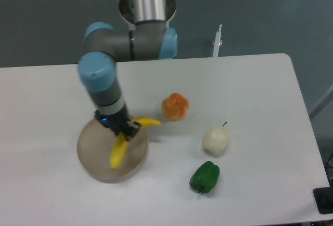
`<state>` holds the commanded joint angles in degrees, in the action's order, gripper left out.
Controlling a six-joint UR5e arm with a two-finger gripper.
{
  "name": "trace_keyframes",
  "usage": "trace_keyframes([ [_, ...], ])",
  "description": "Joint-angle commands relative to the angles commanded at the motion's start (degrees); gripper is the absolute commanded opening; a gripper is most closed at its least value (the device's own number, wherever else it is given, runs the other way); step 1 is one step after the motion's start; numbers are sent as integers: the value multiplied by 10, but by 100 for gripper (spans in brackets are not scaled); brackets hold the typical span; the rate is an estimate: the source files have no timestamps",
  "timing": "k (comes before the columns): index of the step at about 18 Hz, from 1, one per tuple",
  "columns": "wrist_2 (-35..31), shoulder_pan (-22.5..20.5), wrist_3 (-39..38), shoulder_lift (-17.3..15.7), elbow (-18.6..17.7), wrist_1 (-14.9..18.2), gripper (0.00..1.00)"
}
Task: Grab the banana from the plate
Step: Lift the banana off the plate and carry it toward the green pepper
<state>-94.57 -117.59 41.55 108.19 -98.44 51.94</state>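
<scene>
The bright yellow banana (120, 150) is held curved above the beige-tan plate (93, 156) at the front left of the table, one end reaching past the plate's rim toward the right. My gripper (125, 130) is down over the banana's bend, its dark fingers on either side of it. The fingers look closed around the banana, which is lifted off the plate. The arm comes down from the back of the table and hides the plate's far rim.
An orange fruit (175, 106) sits right of the plate. A pale whitish pear (215, 140) and a green pepper (205, 176) lie further right and nearer the front. The table's back edge is some way behind the plate.
</scene>
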Motion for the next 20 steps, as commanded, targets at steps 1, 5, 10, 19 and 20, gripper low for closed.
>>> trace_keyframes([
  [1,0,-11,15,0,4,0,28],
  [5,0,-65,76,1,22,3,28],
  [10,0,-118,135,2,54,33,28],
  [19,3,-135,164,10,88,43,28],
  [20,3,-135,164,10,88,43,28],
])
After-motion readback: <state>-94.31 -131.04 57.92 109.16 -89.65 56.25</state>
